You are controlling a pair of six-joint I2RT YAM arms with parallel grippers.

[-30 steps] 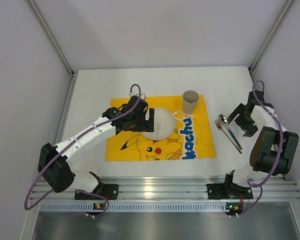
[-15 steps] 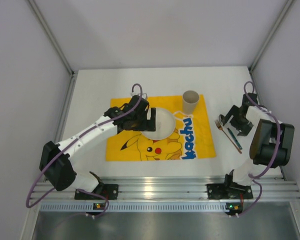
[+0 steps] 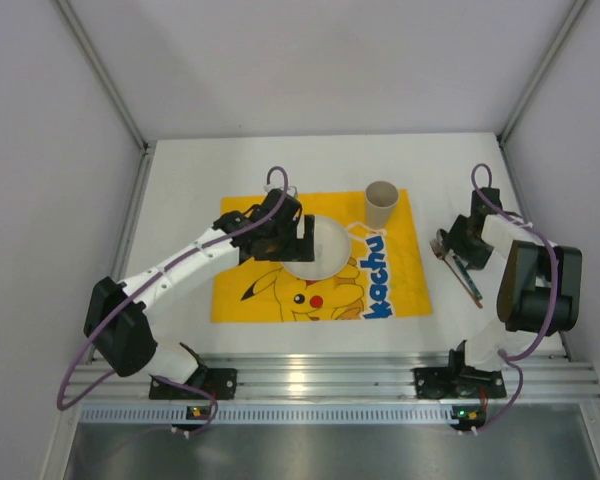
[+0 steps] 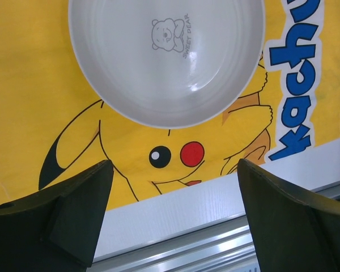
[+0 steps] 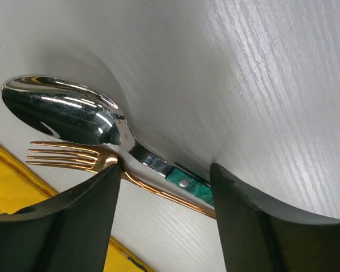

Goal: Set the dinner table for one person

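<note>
The right gripper [image 5: 164,175] stands part-open astride the spoon [image 5: 62,113] and fork [image 5: 62,156] handles, gripping neither, apparently lined up to lift both off the bare table [image 5: 243,68] right of the mat [image 4: 34,85]. The left gripper [image 4: 173,170] hangs wide open and empty just beside the plate [image 4: 164,62], which sits centred on the mat.

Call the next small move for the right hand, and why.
Probably close the right hand on the cutlery handles. Its fingers stand apart on either side of the spoon and fork, which lie side by side on the white table just off the yellow mat. Nothing is gripped yet. Whether it would catch one handle or both, I cannot tell.
</note>
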